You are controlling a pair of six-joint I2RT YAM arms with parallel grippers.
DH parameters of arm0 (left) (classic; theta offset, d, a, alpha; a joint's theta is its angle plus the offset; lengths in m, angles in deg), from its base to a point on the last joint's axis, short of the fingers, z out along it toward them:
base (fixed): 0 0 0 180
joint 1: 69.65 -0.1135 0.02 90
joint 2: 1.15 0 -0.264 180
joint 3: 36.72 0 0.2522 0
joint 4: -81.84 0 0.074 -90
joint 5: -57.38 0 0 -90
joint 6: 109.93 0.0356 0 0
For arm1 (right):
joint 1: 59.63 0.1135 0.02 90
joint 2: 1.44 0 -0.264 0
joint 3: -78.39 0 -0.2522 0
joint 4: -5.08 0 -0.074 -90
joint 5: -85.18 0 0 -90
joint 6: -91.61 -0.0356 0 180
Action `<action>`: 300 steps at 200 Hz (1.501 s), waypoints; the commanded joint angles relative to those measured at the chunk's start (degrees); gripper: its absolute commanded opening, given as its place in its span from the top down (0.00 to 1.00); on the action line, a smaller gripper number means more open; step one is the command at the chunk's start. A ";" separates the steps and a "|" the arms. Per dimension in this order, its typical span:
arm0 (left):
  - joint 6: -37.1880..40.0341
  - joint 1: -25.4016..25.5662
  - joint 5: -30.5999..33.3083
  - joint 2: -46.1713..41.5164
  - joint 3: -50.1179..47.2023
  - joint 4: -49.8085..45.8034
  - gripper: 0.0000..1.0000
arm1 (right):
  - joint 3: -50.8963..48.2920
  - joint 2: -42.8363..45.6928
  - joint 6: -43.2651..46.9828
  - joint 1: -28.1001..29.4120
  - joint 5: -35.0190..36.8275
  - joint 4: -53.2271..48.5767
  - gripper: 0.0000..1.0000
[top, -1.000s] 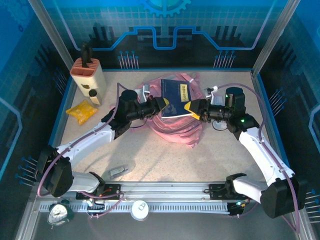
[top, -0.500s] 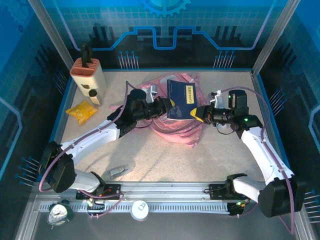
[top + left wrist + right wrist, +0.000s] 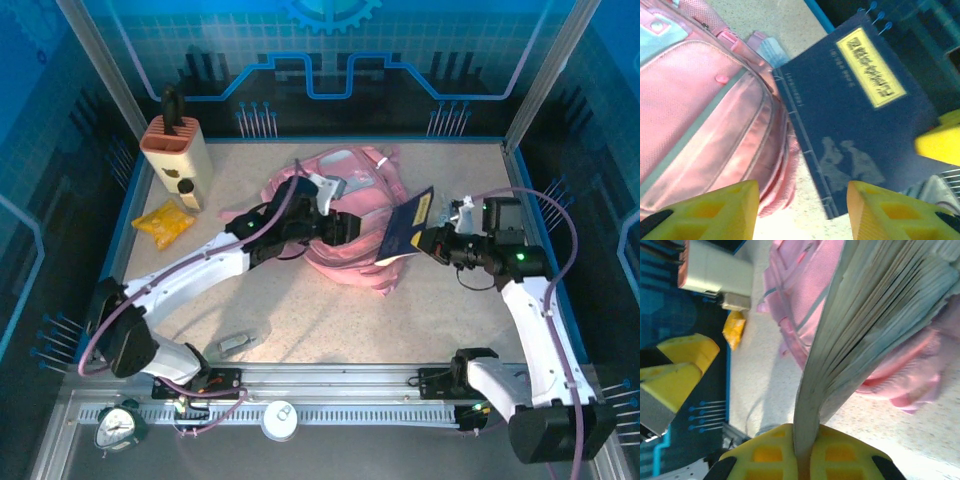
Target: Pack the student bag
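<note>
Speckled beige table [image 3: 330,320], blue panelled walls; pink student bag [image 3: 700,115] lay on it. Right gripper [image 3: 805,442] was clamped on a dark blue book [image 3: 408,228]. Left gripper [image 3: 802,210] stood partly open, gripping nothing.

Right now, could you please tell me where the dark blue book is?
In the top view the dark blue book is tilted right of centre, at the right edge of the student bag, pinched in the right fingers.

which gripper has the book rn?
The right gripper, shut on the dark blue book's edge. The left gripper stands open by the student bag, gripping nothing.
</note>
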 commanded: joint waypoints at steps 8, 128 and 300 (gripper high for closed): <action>16.25 1.81 4.57 7.34 5.31 -7.16 0.46 | -0.46 3.55 3.48 -3.08 3.52 -6.91 0.99; 32.53 5.09 12.92 28.52 17.01 -7.96 0.32 | -7.41 6.06 5.23 -11.83 3.50 -9.50 0.96; 34.88 2.68 22.37 29.86 22.15 -6.01 1.00 | -5.44 4.19 5.61 -13.35 -2.63 -8.72 0.98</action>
